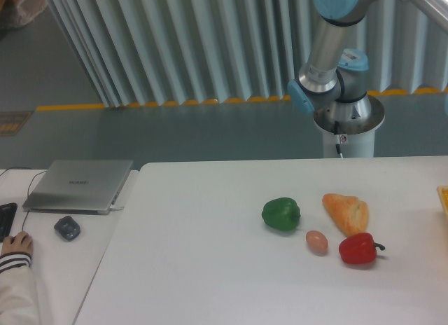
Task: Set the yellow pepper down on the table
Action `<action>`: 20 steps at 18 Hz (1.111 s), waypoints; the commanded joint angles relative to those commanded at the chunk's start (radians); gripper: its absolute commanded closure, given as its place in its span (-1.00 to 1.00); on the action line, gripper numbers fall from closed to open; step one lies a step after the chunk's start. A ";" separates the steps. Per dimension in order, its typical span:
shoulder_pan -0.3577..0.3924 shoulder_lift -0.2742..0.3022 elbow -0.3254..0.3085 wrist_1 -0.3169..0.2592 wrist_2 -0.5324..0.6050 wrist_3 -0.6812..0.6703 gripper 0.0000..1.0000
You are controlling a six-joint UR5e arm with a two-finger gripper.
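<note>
A sliver of a yellow basket [444,200] shows at the right edge, above the large white counter [210,269]. The jaws are out of frame. Nearby lie a green pepper [281,214], croissant-like bread [346,213], egg [317,241], red pepper [359,249].

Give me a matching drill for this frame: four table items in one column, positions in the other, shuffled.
Items:
1. green pepper
2. croissant
3. egg
4. red pepper

Places:
A. nearest the front edge, stem pointing right
B. furthest left of the group
C. between the two peppers, small and tan
D. behind the red pepper, right of the green one

Pairs: 1-B, 2-D, 3-C, 4-A
</note>
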 joint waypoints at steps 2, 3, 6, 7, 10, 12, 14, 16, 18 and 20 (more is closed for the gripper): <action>0.003 -0.011 0.009 0.000 0.000 0.000 -1.00; 0.005 -0.024 0.021 0.000 -0.002 0.000 -1.00; 0.005 -0.049 0.031 0.028 -0.003 -0.002 -1.00; 0.005 -0.051 0.032 0.029 -0.003 -0.002 -1.00; 0.005 -0.057 0.032 0.028 -0.003 -0.017 -1.00; 0.003 -0.057 0.035 0.028 -0.003 -0.021 -1.00; 0.005 -0.061 0.037 0.029 -0.003 -0.021 -1.00; 0.003 -0.068 0.037 0.029 -0.003 -0.025 -1.00; 0.002 -0.069 0.041 0.029 -0.003 -0.028 -1.00; 0.000 -0.071 0.041 0.029 -0.003 -0.034 -1.00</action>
